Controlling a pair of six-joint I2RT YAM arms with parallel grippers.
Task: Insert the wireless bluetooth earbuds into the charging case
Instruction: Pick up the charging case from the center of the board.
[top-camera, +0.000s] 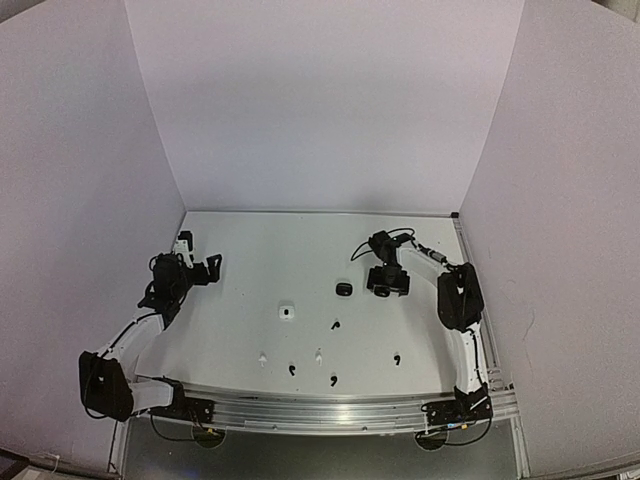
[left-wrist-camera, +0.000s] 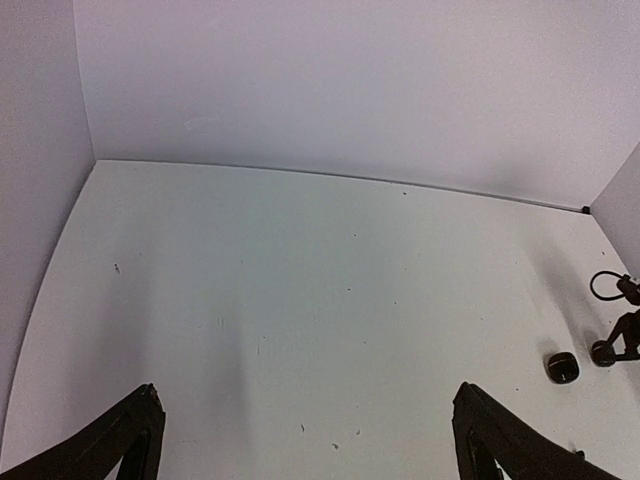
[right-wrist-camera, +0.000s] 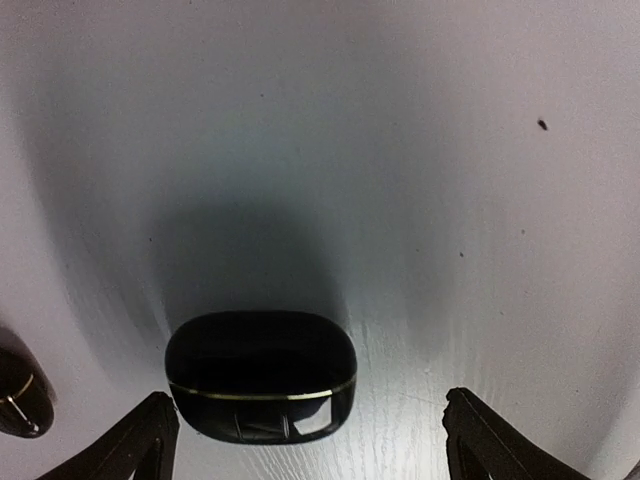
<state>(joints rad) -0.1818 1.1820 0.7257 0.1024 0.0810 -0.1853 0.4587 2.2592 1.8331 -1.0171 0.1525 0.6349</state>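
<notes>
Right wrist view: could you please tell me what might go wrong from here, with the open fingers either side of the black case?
1. The black case sits nearer one finger of the right gripper, so closing may shove or twist it rather than clamp it squarely.
2. A second black case lies close beside that finger and could get knocked.

We counted four tiny black comma-shaped earbuds (top-camera: 334, 325), two white earbuds (top-camera: 262, 357), two rounded glossy black charging cases (top-camera: 343, 289), one small white charging case (top-camera: 286, 312).
</notes>
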